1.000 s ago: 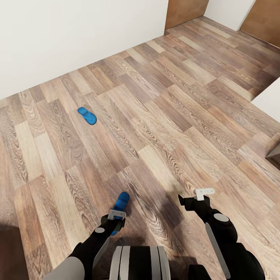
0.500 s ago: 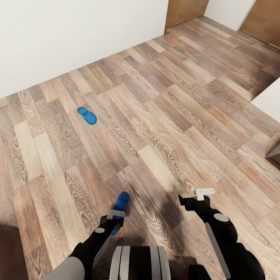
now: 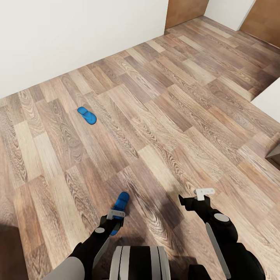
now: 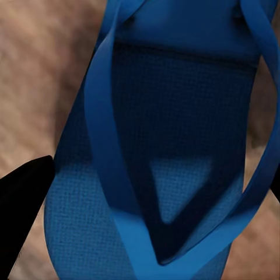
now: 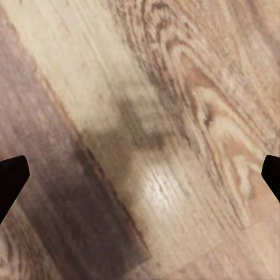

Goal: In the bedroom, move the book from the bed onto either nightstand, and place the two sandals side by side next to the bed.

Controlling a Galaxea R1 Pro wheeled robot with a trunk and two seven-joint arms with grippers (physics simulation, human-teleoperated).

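Blue is the colour to look for here: far out on the left of the brown wood-plank floor [image 3: 163, 116] lies one small bright blue flip-flop sandal [image 3: 86, 115], flat on the boards and near the plain white wall [image 3: 70, 35]. Closer in, right under the left gripper [image 3: 115, 222], lies the second blue flip-flop sandal [image 3: 121, 203] — well apart from the first one. In the left wrist view this near sandal [image 4: 169, 146] is very close, straps up, with one dark finger [image 4: 23, 204] just beside its edge and the other at its far edge. The fingers look spread on either side of the shoe and not pinched on it yet, so I think the job right now is picking it up. To do that well, the hand should go straight down, keep the sole in the middle, and squeeze across the narrow way, not on the thin straps, which could slip out. Further right, the right gripper [image 3: 196, 201] hangs over bare floor [image 5: 151, 134], its fingers spread wide with nothing between them. At the right edge is a pale corner that may be the bed — too little shows to tell.
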